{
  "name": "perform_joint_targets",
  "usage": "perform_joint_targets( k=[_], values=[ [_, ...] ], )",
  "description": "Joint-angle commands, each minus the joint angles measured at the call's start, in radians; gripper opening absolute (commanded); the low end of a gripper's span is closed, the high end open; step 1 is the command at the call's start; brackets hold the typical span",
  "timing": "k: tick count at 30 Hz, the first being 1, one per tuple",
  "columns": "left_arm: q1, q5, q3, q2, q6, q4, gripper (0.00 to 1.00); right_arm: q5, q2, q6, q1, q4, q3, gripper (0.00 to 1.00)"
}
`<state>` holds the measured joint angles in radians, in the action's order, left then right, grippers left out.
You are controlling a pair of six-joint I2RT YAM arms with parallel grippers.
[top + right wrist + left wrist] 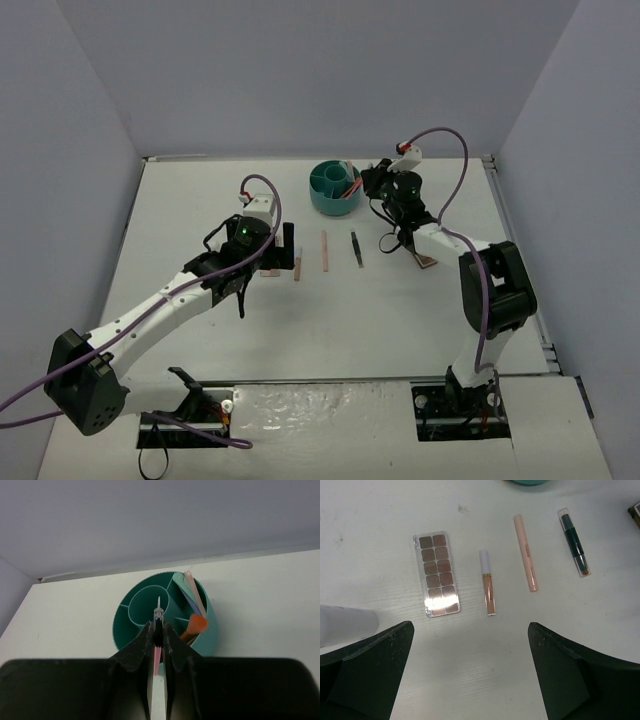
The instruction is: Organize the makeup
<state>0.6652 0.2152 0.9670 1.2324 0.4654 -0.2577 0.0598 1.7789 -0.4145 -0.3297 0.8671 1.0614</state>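
Right jaws clenched on a stick (pixel 157 660) beside the cup (pixel 120 627), left jaws spread: release early and you'll miss.

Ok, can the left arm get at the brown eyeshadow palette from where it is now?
Probably yes. The left gripper hangs open just short of the palette, which lies flat with nothing on it. The capped tube beside it lies apart, so it should not get in the way.
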Motion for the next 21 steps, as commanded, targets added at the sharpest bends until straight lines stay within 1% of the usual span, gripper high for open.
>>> perform_joint_targets(
  k=[1,6,13,21],
  values=[
    [-0.012,0.044,0.007,-0.015,0.045,-0.011,0.97,-0.037,0.039,0.036,0.006,0.197,0.105,0.00],
    [-0.016,0.021,0.007,0.003,0.048,0.004,0.97,-0.008,0.101,0.023,0.008,0.216,0.161,0.00],
    [-0.025,-0.002,0.010,0.030,0.056,0.011,0.97,0.007,0.153,0.010,0.008,0.188,0.211,0.00],
    [-0.030,-0.005,0.010,0.037,0.058,0.017,0.97,0.050,0.202,-0.012,0.003,0.182,0.211,0.00]
  ],
)
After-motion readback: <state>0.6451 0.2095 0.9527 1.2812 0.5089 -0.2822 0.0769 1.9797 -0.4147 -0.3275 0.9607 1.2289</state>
